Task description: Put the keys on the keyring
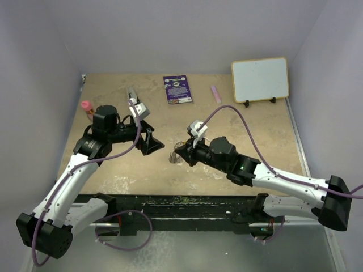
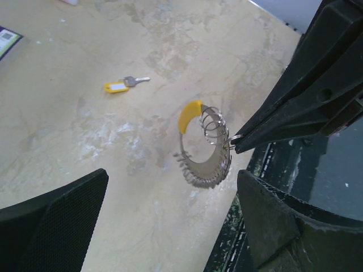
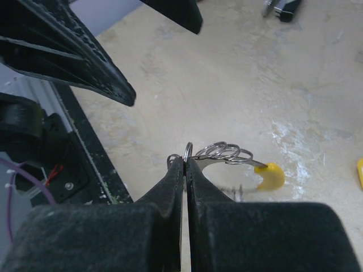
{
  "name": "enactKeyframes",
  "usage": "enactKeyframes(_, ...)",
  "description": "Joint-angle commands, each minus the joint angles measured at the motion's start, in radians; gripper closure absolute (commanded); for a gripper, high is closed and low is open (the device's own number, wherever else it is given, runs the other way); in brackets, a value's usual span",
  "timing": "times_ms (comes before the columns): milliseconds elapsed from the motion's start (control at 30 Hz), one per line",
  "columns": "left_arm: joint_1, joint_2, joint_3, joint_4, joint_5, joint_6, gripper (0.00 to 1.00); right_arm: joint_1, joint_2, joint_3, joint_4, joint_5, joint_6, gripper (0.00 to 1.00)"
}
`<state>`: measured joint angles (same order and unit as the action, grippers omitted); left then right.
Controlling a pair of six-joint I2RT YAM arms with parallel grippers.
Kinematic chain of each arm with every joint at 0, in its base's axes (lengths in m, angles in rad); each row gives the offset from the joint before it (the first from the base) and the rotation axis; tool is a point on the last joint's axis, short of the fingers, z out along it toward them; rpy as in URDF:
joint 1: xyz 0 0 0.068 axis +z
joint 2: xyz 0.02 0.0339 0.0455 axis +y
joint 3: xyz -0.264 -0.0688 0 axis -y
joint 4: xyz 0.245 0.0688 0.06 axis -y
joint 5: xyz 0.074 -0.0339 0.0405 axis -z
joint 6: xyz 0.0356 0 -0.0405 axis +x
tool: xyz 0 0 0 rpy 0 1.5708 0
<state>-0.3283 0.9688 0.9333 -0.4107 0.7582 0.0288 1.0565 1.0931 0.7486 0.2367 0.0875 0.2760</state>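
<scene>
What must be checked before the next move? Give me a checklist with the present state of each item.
1. Grip of the right gripper on the keyring, jaws shut: ok.
2. Jaws of the left gripper open: ok.
3. A key in the left gripper: not ok, it holds nothing.
4. The loose key lying on the table with nothing over it: not ok, the right gripper hangs over it.
5. The keyring's gap facing the left gripper: cannot tell.
</scene>
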Motion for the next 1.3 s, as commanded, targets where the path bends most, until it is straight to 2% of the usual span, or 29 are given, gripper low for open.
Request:
enactKeyframes(0,-0.04,-0.002,0.017,0.065,0.122,-0.097,0.02,0.031,-0.038,0.022,0.032,-0.058,-0.032,1.0)
enactKeyframes(200,-0.12,-0.005,0.034,0.022,0.206,-0.039,0.02,0.071,-0.042,0.053,0.026,-0.038,-0.041,1.0)
enactKeyframes(367,-0.129,-0.026,0.015,-0.04,0.272,0.061,0.03,0.082,-0.065,0.057,0.033,-0.034,-0.051,1.0)
enactKeyframes(400,-0.129,-0.031,0.013,-0.054,0.278,0.086,0.04,0.083,-0.07,0.057,0.036,-0.048,-0.053,1.0)
enactKeyframes(500,-0.129,-0.037,0.007,-0.089,0.295,0.163,0.18,0.084,-0.09,0.05,0.048,-0.107,-0.069,1.0)
enactKeyframes(567,-0.129,-0.039,0.007,-0.103,0.333,0.199,0.23,0.084,-0.103,0.049,0.043,-0.153,-0.081,1.0)
enactKeyframes(767,-0.135,-0.033,0.016,-0.149,0.473,0.279,0.3,0.086,-0.134,0.067,0.018,-0.337,-0.121,1.0)
enactKeyframes(967,-0.199,-0.033,0.087,-0.322,0.395,0.448,0.34,0.085,-0.097,0.14,-0.073,-0.449,-0.136,1.0)
enactKeyframes(1100,-0.237,-0.038,0.103,-0.349,0.36,0.466,0.46,0.086,-0.08,0.163,-0.082,-0.468,-0.137,1.0)
enactKeyframes(1267,-0.248,-0.038,0.112,-0.349,0.365,0.459,0.72,0.087,-0.06,0.163,-0.08,-0.466,-0.131,1.0)
